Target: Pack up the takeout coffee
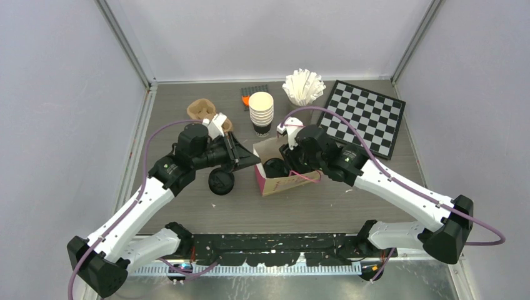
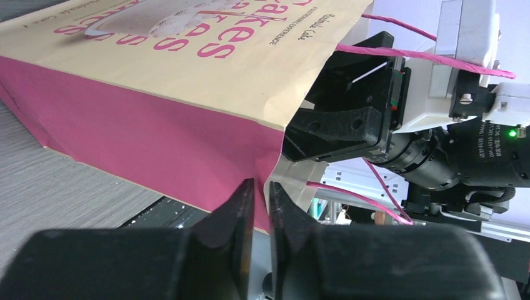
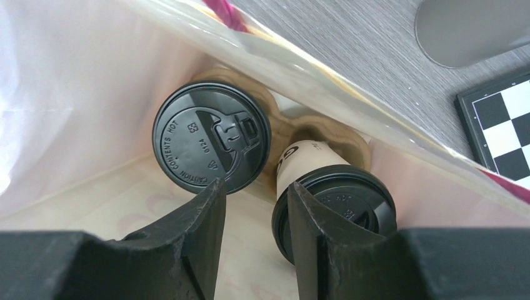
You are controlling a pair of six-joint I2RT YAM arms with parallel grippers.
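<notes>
Packing looks nearly done. Two cream-white paper cups with round black plastic lids sit in one brown cardboard carrier (image 3: 300,132) inside one tan-and-pink paper bag (image 2: 156,125). One cup (image 3: 211,136) is just beyond the right gripper (image 3: 256,185), and the other (image 3: 307,164) is partly behind its right finger. That gripper stands half-spread and empty. The left gripper (image 2: 261,187) is nearly closed at the bag's rim; I cannot tell whether it is pinching the paper. Next, the right gripper should lift out of the bag, clear of the lids and the pink cord handle (image 2: 431,56).

Right wrist view, centre left: I read raised lettering "CAUTION CONTENTS HOT" on the black lid of the takeout coffee (image 3: 211,136). Left wrist view, upper left: paper bag (image 2: 187,69) carries pink "…akes" and small black "… Cake".
</notes>
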